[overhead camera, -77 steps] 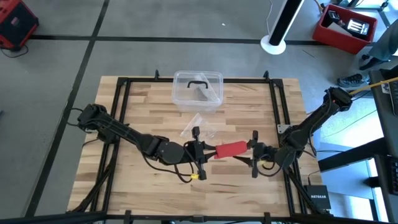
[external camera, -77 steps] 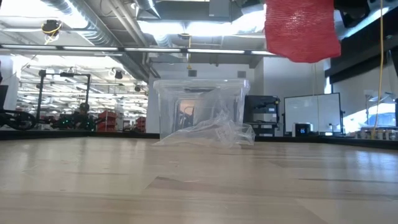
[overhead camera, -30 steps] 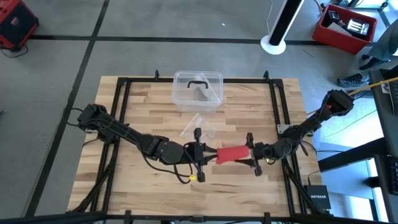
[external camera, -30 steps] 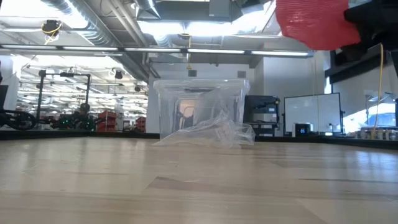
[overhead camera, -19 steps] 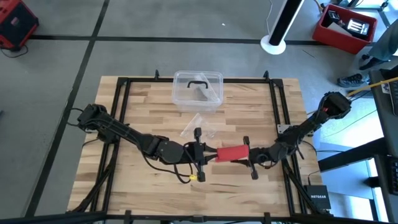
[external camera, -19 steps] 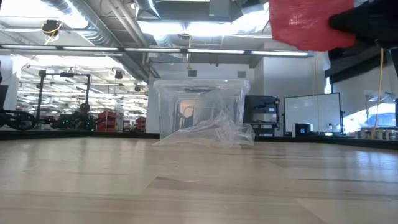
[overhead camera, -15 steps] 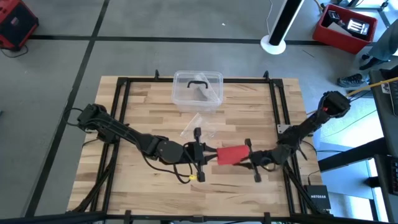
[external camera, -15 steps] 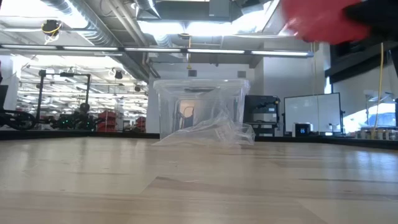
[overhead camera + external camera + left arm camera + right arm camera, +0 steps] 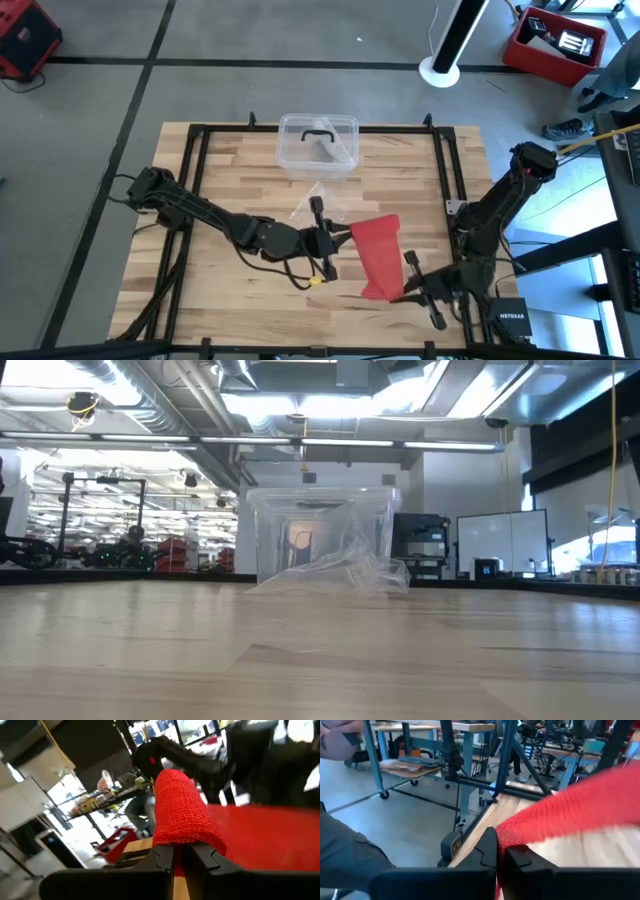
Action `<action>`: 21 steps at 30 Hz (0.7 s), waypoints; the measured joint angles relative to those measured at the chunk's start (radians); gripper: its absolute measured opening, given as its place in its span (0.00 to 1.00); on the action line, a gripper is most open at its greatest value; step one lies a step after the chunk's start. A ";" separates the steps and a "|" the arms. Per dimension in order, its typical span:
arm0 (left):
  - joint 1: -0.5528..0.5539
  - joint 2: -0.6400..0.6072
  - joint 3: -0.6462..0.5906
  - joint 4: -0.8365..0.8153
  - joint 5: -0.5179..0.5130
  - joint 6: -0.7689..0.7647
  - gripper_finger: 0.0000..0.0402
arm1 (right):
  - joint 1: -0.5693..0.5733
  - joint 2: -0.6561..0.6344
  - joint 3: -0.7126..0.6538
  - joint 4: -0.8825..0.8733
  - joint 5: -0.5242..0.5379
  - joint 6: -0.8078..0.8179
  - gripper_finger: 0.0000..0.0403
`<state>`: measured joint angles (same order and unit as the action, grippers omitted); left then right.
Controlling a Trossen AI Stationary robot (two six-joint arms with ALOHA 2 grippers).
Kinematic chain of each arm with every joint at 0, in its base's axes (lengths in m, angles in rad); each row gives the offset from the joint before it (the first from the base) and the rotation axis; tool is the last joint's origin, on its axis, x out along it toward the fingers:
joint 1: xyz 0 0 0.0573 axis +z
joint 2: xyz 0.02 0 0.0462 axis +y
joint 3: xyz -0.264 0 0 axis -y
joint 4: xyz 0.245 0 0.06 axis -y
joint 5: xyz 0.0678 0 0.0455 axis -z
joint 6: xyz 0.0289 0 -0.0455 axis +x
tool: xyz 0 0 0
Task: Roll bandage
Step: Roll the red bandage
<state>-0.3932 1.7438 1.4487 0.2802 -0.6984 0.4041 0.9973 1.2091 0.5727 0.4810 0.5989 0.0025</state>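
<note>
Both jaws clenched on the bandage (image 9: 378, 255), left gripper (image 9: 331, 241) pinning the rolled end, right gripper (image 9: 408, 289) stretching its tail toward the table's near edge.

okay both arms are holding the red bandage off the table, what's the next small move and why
Probably the left end effector should start turning to wind the strip. It is shut on the rolled end of the bandage, and the right end effector, shut on the far end near the table's front edge, holds the band stretched out between them, so there is loose length ready to take up.
</note>
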 joint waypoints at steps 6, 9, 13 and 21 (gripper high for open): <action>0.004 0.036 0.000 -0.001 -0.012 0.028 0.03 | 0.043 0.000 0.161 -0.124 0.000 -0.110 0.01; 0.002 0.060 0.000 -0.008 -0.012 0.050 0.03 | 0.047 0.000 0.233 -0.165 -0.001 -0.149 0.01; -0.003 0.091 0.000 -0.007 -0.012 0.078 0.03 | 0.043 0.000 0.321 -0.236 0.000 -0.175 0.01; -0.029 0.165 0.001 -0.003 -0.012 0.147 0.03 | 0.037 0.000 0.472 -0.303 0.150 -0.310 0.01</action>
<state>-0.4224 1.9088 1.4494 0.2776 -0.7109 0.5510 1.0345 1.2091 1.0448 0.1776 0.7492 -0.3071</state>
